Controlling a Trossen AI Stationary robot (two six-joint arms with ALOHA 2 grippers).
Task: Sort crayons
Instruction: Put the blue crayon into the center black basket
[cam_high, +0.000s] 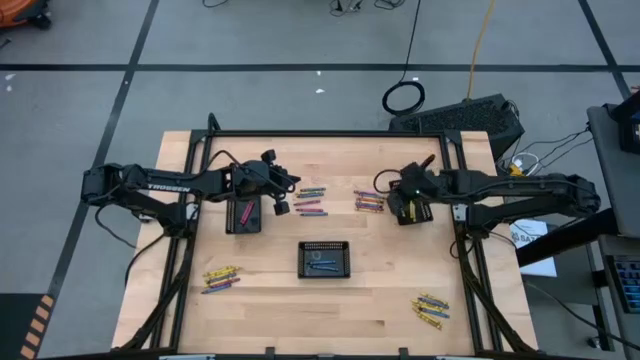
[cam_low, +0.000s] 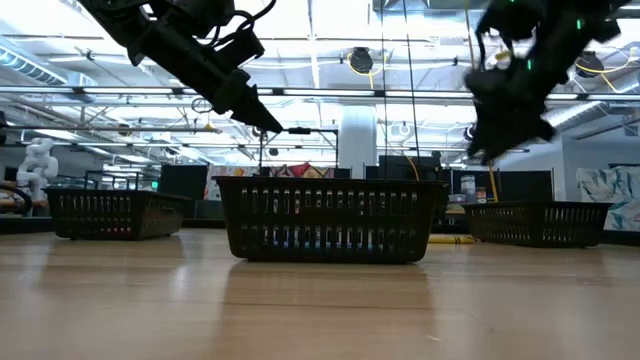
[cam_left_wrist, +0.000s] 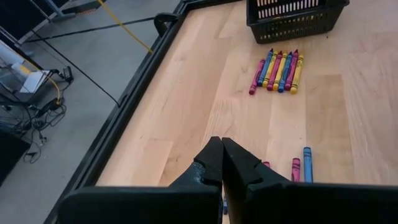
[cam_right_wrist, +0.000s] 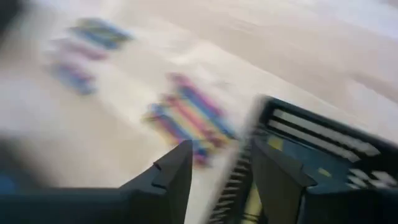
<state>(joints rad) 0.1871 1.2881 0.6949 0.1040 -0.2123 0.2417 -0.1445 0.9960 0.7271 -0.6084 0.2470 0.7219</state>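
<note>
high view first: the left gripper (cam_high: 283, 196) hangs above the table just right of the left tray (cam_high: 243, 214), which holds a pink crayon (cam_high: 243, 213). the right gripper (cam_high: 410, 205) is over the right tray (cam_high: 409, 212). loose crayons lie in small groups: one between the arms (cam_high: 311, 202), one just left of the right tray (cam_high: 369, 201), one at the near left (cam_high: 220, 279) and one at the near right (cam_high: 431, 310). the middle tray (cam_high: 324, 259) holds blue crayons.

low view: both arms are raised above the mesh trays; nothing hangs from them.

left wrist view: the left fingers (cam_left_wrist: 211, 163) are pressed together and empty, with a row of crayons beyond them.

right wrist view: the right fingers (cam_right_wrist: 177, 171) are spread apart with nothing between them, over the tray edge; it seems a drop is being finished. to do it well, i would lift straight up, clear of the tray wall, before going to the next crayon.
</note>
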